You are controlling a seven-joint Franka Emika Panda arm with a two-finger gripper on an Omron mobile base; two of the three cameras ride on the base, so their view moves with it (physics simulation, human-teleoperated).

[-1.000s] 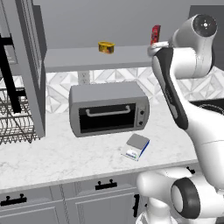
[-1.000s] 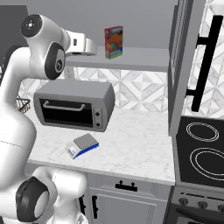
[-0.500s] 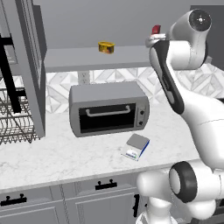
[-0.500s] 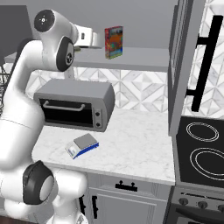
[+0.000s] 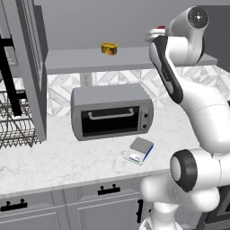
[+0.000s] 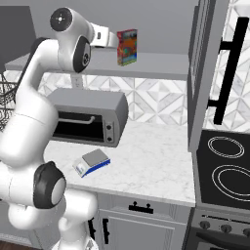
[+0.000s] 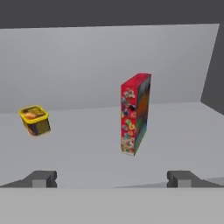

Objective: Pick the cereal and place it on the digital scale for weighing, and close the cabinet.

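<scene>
The cereal (image 7: 135, 113), a tall thin red box with a colourful front, stands upright on the shelf of the open cabinet (image 6: 161, 66). In the hand view my gripper (image 7: 111, 179) faces it from a short way off. Its jaws are open and hold nothing, and the box sits slightly right of centre between them. From the right, the gripper (image 6: 115, 40) hovers just left of the cereal (image 6: 127, 47) without touching it. The digital scale (image 5: 140, 150) lies on the counter in front of the toaster oven; it also appears as the scale (image 6: 93, 161). Both cabinet doors (image 5: 31, 67) (image 6: 202, 73) stand open.
A small yellow can (image 7: 35, 120) (image 5: 109, 48) sits on the same shelf, left of the cereal. A grey toaster oven (image 5: 112, 112) stands under the shelf. A dish rack (image 5: 13, 126) is at the far left and a stove (image 6: 227, 166) at the right.
The arm has lifted its elbow and carried the hand a little nearer to the cereal. The jaws stayed open. The cereal, can and scale have not moved.
</scene>
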